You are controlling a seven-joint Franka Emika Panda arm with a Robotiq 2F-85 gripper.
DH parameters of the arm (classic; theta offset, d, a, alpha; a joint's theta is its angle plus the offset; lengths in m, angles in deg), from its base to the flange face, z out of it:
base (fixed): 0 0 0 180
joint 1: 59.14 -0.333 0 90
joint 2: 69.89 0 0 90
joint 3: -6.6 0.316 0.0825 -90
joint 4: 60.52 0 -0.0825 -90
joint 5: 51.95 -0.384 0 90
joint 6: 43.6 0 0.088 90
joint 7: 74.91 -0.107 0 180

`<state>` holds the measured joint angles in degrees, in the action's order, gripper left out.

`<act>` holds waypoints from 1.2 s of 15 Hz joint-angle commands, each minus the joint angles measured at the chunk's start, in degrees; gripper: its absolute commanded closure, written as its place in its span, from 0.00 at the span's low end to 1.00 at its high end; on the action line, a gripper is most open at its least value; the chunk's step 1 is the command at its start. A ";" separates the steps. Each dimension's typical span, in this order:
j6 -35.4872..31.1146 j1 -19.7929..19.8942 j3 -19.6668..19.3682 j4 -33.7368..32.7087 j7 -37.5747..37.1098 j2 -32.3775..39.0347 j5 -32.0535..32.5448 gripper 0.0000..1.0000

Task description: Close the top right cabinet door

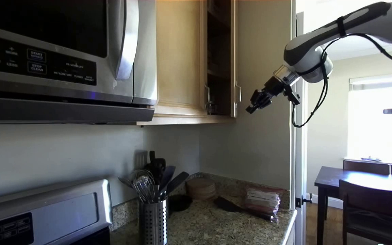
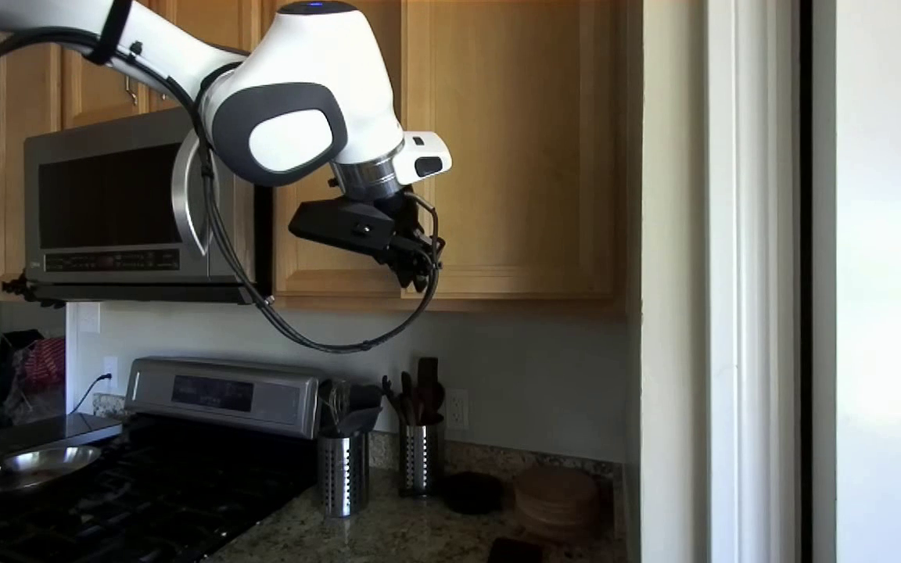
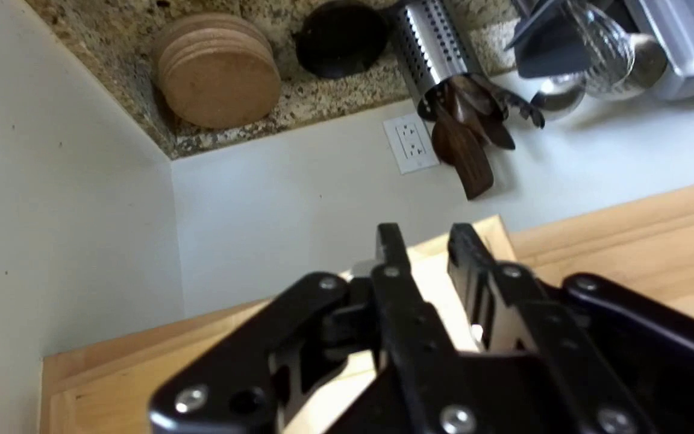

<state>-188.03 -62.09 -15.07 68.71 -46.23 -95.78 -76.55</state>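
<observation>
Some space separates gripper [image 3: 426,235] from cabinet door's edge [image 1: 233,59].

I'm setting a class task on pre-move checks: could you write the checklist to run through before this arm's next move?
1. Top right cabinet door closed: not ok; it stands open.
2. Gripper holding nothing: ok; it is closing, with nothing between the fingers.
3. Door handle in sight: ok, in an exterior view.
4. Gripper clear of that door: ok; a gap shows in an exterior view.
5. Cabinet interior free of obstructions: cannot tell; too dark.
</observation>
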 commanded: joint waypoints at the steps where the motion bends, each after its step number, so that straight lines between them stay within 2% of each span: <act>1: -8.01 -2.27 0.07 -2.70 -1.95 3.42 -6.05 0.96; 4: -15.91 -5.14 -0.03 -3.36 -0.31 5.84 -10.07 0.98; 6: -20.31 -7.66 -0.41 -3.80 1.42 7.10 -13.50 0.94; 9: -24.94 -12.05 -1.23 -4.92 3.41 8.88 -18.82 0.94; 13: -28.05 -17.66 -2.56 -7.33 7.56 11.12 -26.84 0.95; 18: -29.32 -20.45 -3.32 -10.97 12.22 15.15 -33.49 0.95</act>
<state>-216.89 -78.89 -17.72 60.26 -37.44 -82.06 -105.37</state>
